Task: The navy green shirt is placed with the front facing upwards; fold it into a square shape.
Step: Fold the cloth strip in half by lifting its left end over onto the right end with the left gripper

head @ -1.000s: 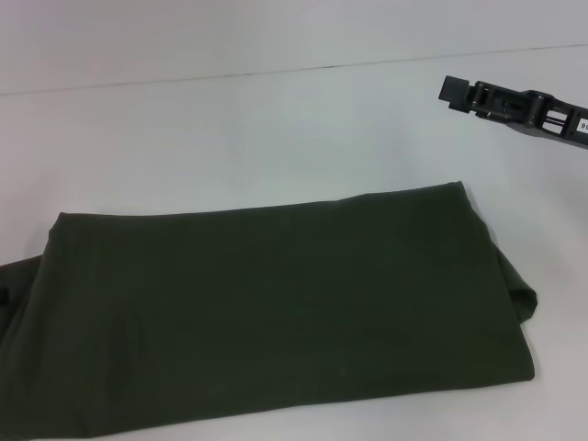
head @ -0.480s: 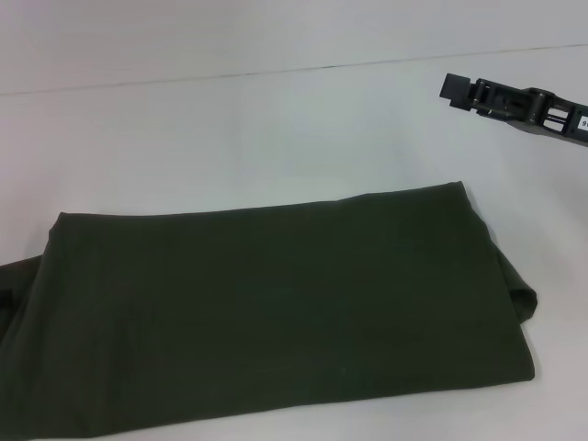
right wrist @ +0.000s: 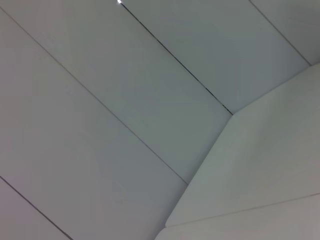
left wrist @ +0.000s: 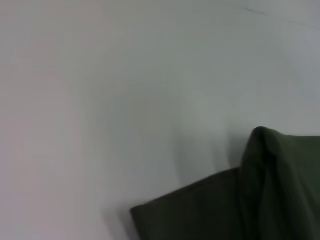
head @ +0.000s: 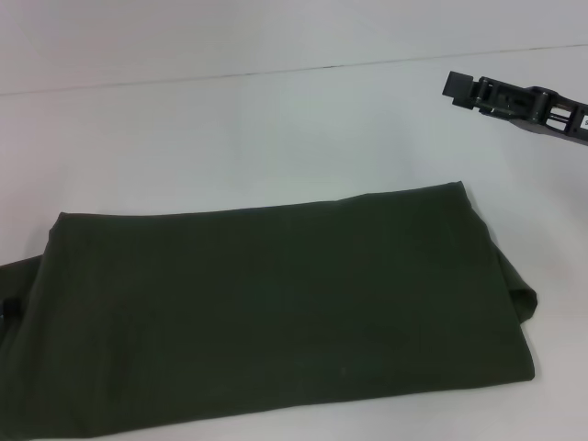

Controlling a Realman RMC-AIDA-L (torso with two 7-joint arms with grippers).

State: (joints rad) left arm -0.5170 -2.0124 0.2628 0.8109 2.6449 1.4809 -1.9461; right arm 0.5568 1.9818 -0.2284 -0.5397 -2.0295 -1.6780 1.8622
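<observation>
The navy green shirt (head: 276, 312) lies folded into a wide rectangle on the white table (head: 230, 138), plain dark green side up, with no lettering or label showing. A fold of cloth sticks out at its right end (head: 522, 301). My right gripper (head: 455, 85) hangs above the table, beyond the shirt's far right corner and apart from it. Only a small dark tip of my left gripper (head: 5, 309) shows at the head view's left edge, by the shirt's left end. The left wrist view shows a folded corner of the shirt (left wrist: 260, 200) on the table.
A thin seam (head: 276, 72) runs across the table behind the shirt. The right wrist view shows only pale panels (right wrist: 125, 100) and the table's corner (right wrist: 250, 175).
My right gripper has drifted slightly to the right. The small dark tip has moved slightly at the left edge by the shirt. The shirt has not moved.
</observation>
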